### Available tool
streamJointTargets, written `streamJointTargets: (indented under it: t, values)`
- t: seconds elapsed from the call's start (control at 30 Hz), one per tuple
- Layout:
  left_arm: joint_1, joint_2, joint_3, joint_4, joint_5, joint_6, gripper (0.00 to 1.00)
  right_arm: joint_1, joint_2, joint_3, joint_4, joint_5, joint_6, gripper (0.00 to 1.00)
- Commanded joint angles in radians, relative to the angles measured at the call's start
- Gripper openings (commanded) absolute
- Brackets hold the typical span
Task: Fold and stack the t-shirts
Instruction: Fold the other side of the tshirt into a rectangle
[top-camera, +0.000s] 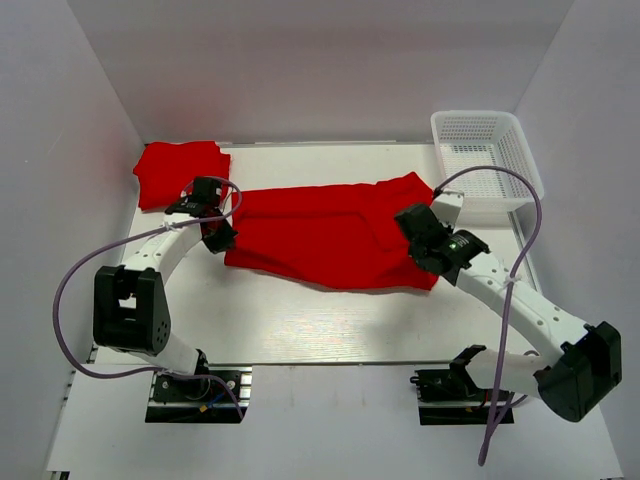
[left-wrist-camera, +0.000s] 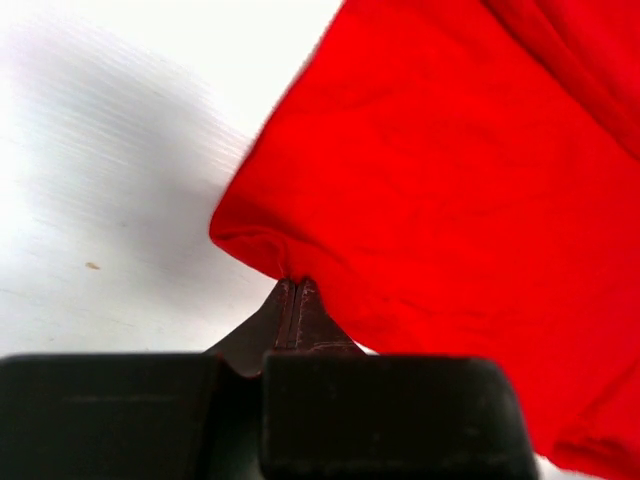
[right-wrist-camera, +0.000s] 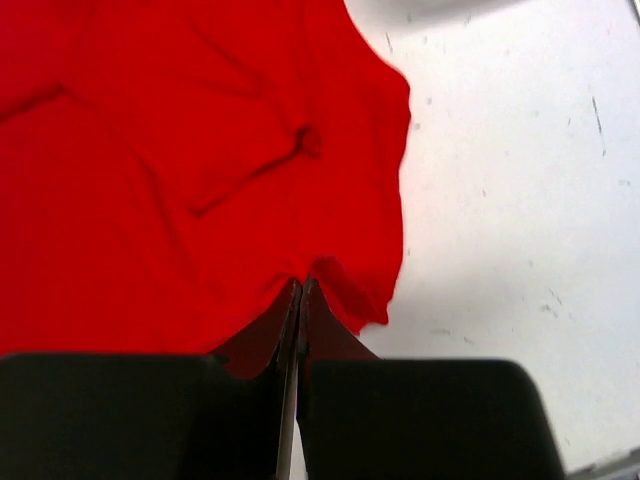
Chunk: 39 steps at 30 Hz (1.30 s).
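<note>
A: Nearest the arms, on the white table (top-camera: 330, 320), how do the jaws stand?
B: Both pairs are pressed together on cloth. The left gripper (left-wrist-camera: 296, 292) pinches a corner at the left end of the spread bright red soft-cloth t-shirt (top-camera: 320, 235). The right gripper (right-wrist-camera: 301, 290) pinches the hem at its right end.
A: So which way does the shirt lie from them?
B: It runs from each pair toward the other, its long axis across the table from left to right, between the two arms. Neither arm is nearer; each has its own end.
A: And farther back?
B: A folded bright red t-shirt (top-camera: 180, 172) lies at the far left, just behind the left gripper, so I judge that arm closer to the stack. The white plastic mesh basket (top-camera: 478, 116) sits at the far right
</note>
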Motion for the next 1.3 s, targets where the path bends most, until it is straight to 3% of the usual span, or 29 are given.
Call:
streamJointTargets:
  t: [0.0, 0.6, 1.27]
  values:
    - [0.005, -0.011, 0.048, -0.03, -0.092, -0.03, 0.0, -0.044, 0.028, 0.059, 0.142, 0.033, -0.084, 0.0]
    - [0.014, 0.111, 0.207, -0.007, -0.141, -0.052, 0.0, -0.228, 0.206, 0.162, 0.345, -0.107, -0.268, 0.0]
    - [0.014, 0.26, 0.304, -0.017, -0.184, -0.052, 0.0, -0.372, 0.417, 0.329, 0.449, -0.243, -0.402, 0.0]
